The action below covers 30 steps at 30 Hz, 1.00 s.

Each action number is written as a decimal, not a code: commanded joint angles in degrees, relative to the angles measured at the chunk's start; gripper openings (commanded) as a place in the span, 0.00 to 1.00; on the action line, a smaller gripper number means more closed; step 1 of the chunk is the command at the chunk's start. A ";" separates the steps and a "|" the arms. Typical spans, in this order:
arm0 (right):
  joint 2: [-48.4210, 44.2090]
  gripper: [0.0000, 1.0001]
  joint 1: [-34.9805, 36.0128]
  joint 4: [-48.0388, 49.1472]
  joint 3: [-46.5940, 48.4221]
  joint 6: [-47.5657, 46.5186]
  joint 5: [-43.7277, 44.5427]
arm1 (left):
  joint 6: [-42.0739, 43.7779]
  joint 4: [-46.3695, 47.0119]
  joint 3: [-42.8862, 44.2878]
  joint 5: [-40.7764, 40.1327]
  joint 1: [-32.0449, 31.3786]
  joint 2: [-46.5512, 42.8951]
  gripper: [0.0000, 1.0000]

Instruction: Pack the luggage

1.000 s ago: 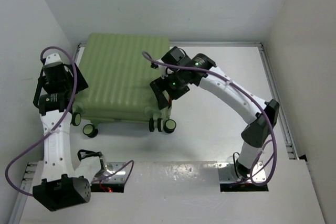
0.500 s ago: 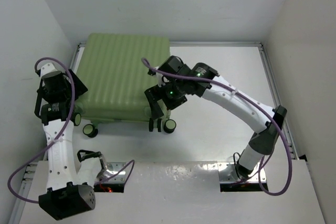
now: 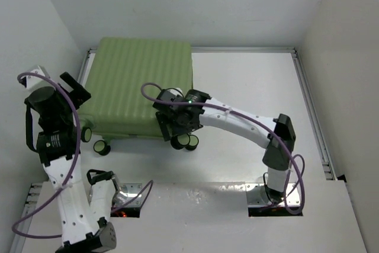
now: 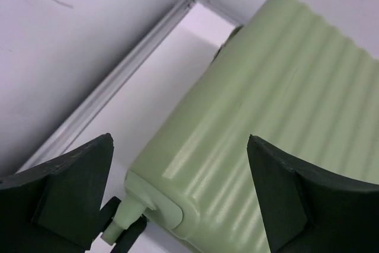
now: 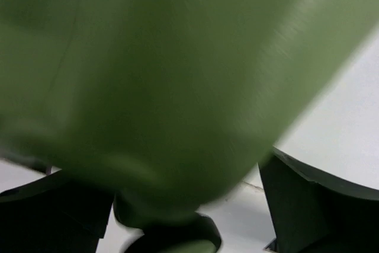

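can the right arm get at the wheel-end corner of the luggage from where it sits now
Probably yes. The right gripper hovers at the near right corner of the luggage, beside its caster wheels, jaws wide with the shell between them in the wrist view. Nothing stands in the way.

Blurred pale-green hard-shell suitcase (image 5: 148, 69) fills the view; its black caster wheel (image 5: 174, 240) sits between the right gripper's (image 5: 183, 205) wide-spread fingers (image 5: 314, 205).
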 commanded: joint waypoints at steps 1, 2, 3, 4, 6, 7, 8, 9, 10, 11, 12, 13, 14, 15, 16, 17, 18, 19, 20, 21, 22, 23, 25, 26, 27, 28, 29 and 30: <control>2.94 0.92 0.73 1.34 2.78 6.40 4.40 | 4.10 1.96 1.04 -2.96 0.78 -3.91 0.96; 3.20 0.86 0.91 1.70 2.69 7.10 3.96 | 4.10 1.97 0.34 -3.66 0.78 -4.79 0.96; 2.16 0.67 0.82 4.40 -0.09 7.02 3.17 | 4.80 1.97 -1.32 -4.63 0.78 -5.40 0.96; 1.37 0.53 0.91 5.29 -1.42 6.93 3.34 | 4.81 1.18 -2.21 -7.42 0.78 -5.93 0.96; -1.08 0.11 -0.05 7.66 -6.93 7.63 2.47 | 2.45 -3.19 -4.66 -11.21 0.78 -5.94 0.95; -2.93 0.00 -0.49 8.11 -8.02 6.59 2.72 | 1.83 -5.57 -5.90 -11.23 0.78 -4.54 0.94; -2.95 0.00 -0.58 8.46 -8.73 5.62 4.20 | 1.82 -5.59 -5.91 -10.44 0.78 -4.53 0.94; -4.78 0.00 -0.67 8.73 -10.30 3.52 5.43 | 3.04 -5.59 -6.52 -9.13 0.78 -4.53 0.94; -6.88 0.00 -0.93 8.82 -11.19 2.28 6.84 | 3.92 -4.29 -7.57 -4.51 0.78 -5.40 0.94; -7.86 0.00 -2.50 8.99 -12.06 -0.77 7.81 | 4.80 -2.71 -8.19 -1.76 0.78 -7.41 0.94; -10.92 0.00 -2.87 9.78 -12.16 -1.68 8.78 | 5.59 0.44 -8.71 0.79 0.78 -8.21 0.94; -11.73 0.00 -3.65 10.48 -12.60 -2.64 11.14 | 6.12 1.43 -8.72 4.21 0.78 -8.22 0.94; -13.39 0.00 -3.92 11.10 -13.04 -5.70 11.42 | 6.13 1.44 -8.72 5.37 0.78 -8.22 0.94; -14.02 0.00 -4.19 12.85 -13.39 -6.42 11.42 | 6.13 1.44 -7.85 5.99 0.78 -5.44 0.94; -15.76 0.00 -4.80 14.17 -15.22 -7.30 12.21 | 6.13 0.83 -6.62 5.48 0.78 -4.10 0.94; -16.13 0.00 -5.50 17.66 -15.93 -10.18 12.48 | 6.13 0.82 -6.61 4.78 0.78 -2.87 0.93; -16.65 0.00 -6.38 21.09 -16.55 -11.08 12.13 | 6.13 0.21 -5.91 4.25 0.78 -1.82 0.93; -16.66 0.00 -6.73 22.86 -17.25 -12.31 10.91 | 6.65 0.21 -5.91 4.24 0.78 -0.68 0.93; -16.40 0.00 -7.17 22.88 -17.08 -12.58 9.68 | 7.18 0.99 -6.43 4.24 0.78 -0.66 0.93; -15.96 0.00 -7.00 22.10 -16.73 -12.23 9.14 | 7.18 1.70 -6.44 4.24 0.78 -0.05 0.93; -14.56 0.00 -7.09 20.79 -16.82 -11.62 8.70 | 7.18 1.70 -7.04 3.20 0.78 0.47 0.93; -14.38 0.00 -6.92 20.69 -17.25 -11.09 6.00 | 7.18 2.49 -7.83 2.32 0.78 0.48 0.93; -13.67 0.10 -6.83 21.47 -19.36 -9.77 3.61 | 6.57 3.20 -8.45 -2.49 0.78 1.09 0.93; -13.41 0.22 -6.57 21.82 -20.15 -9.25 0.47 | 5.87 3.98 -9.33 -4.27 1.39 1.88 0.93; -13.15 0.33 -5.95 23.31 -20.42 -9.50 -0.95 | 5.86 3.99 -9.34 -5.68 1.40 2.93 0.93; -12.53 0.53 -5.34 24.02 -20.60 -9.42 -1.58 | 5.17 4.60 -9.94 -6.91 3.14 3.72 0.93; -12.18 0.60 -5.07 24.02 -19.90 -9.77 -3.85 | 5.16 4.60 -9.95 -6.92 4.11 4.43 0.93; -11.92 0.65 -4.89 24.37 -19.37 -10.81 -4.57 | 6.03 5.39 -9.95 -5.70 5.08 5.91 0.93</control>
